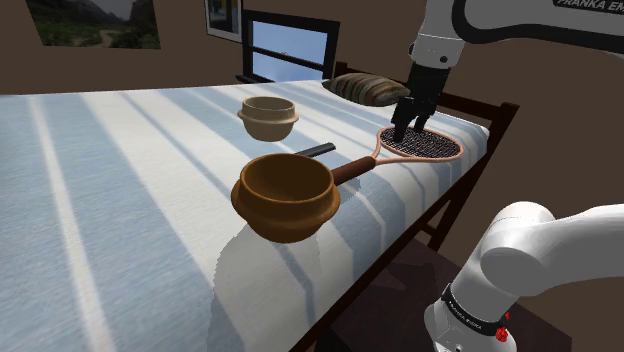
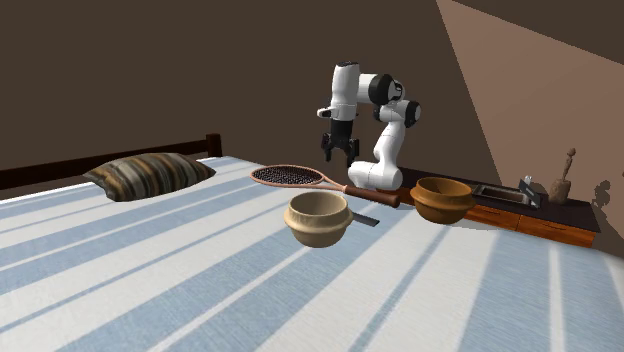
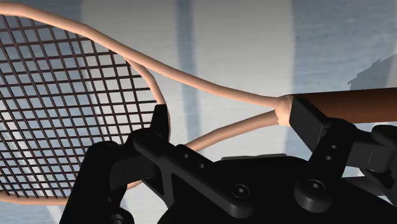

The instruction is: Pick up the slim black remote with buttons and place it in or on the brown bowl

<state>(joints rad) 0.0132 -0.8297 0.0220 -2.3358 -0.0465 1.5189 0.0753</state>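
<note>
**A:** How does the gripper stand?

**B:** Its fingers are spread wide and clasp nothing. It hangs over the throat of the racket, near the right edge of the bed in the shoulder view.

**A:** And the remote?

**B:** It lies well to the left of the gripper in that view, flat on the striped cover. It is just beyond the far rim of the brown bowl, which hides most of it, and the racket's handle is near. A beige bowl sits farther back, and a pillow lies beyond the racket.

**A:** How would the remote handle?

**B:** It is probably light and stiff, with a smooth shell that could slip. It is slim, so the robot should take it across the narrow width, near the middle, so that it hangs level. The bedding looks soft, so the fingertips may sink in beside it. The racket handle leaves little room on that side.
</note>
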